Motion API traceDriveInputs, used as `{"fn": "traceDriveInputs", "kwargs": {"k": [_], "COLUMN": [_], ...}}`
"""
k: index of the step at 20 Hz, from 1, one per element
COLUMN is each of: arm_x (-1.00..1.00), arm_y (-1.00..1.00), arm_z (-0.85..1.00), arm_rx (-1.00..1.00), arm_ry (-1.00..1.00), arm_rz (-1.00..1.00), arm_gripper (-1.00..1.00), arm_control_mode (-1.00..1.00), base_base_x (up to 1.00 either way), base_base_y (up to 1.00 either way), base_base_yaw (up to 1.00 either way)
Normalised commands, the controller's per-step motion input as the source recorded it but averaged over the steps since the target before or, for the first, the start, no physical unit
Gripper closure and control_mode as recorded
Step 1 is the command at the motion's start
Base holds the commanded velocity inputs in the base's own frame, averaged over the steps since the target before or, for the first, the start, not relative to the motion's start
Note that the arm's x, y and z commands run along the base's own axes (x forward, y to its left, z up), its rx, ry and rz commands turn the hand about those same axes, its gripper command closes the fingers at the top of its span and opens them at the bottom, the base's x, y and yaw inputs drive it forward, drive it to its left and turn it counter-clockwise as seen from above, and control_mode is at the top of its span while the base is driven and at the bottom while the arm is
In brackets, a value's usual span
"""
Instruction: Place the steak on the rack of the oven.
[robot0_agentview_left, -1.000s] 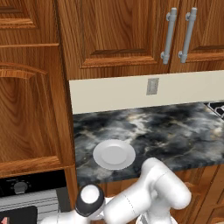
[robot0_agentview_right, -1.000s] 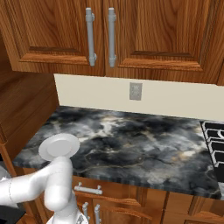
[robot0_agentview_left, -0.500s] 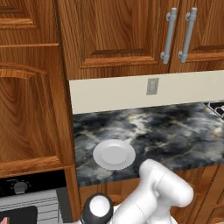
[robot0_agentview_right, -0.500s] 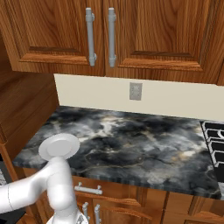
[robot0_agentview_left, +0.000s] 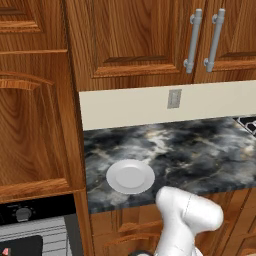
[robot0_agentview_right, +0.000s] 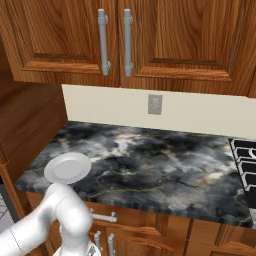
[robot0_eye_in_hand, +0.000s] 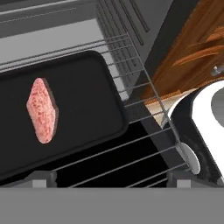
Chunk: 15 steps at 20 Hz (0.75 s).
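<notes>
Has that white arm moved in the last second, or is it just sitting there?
Yes. In the left base view the arm has sunk lower against the fixed plate on the counter; its dark joint has dropped almost out of the picture's bottom.

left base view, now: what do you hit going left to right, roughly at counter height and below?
Oven control panel knob → white plate on the dark marble counter → white robot arm in front of the counter edge → stove grate at the far right edge.
</notes>
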Motion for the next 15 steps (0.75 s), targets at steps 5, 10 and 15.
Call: {"fn": "traceDriveInputs", "kwargs": {"k": [5,10,15], "arm_x": [-0.21,-0.15,-0.12], "arm_y": [-0.81,-0.53,-0.31], "arm_z": [0.04,0.16,0.27], "arm_rx": [0.24,0.12,0.01], "arm_ry": [0.01,0.05,0.06], "arm_rz": [-0.06,0.01,0.1], "arm_gripper": [-1.0,-1.0,-1.0], "arm_control_mode": [-1.0,-1.0,-1.0], "base_base_x": [0.0,0.0,0.0], "base_base_y": [0.0,0.0,0.0], "base_base_yaw": [0.0,0.0,0.0]}}
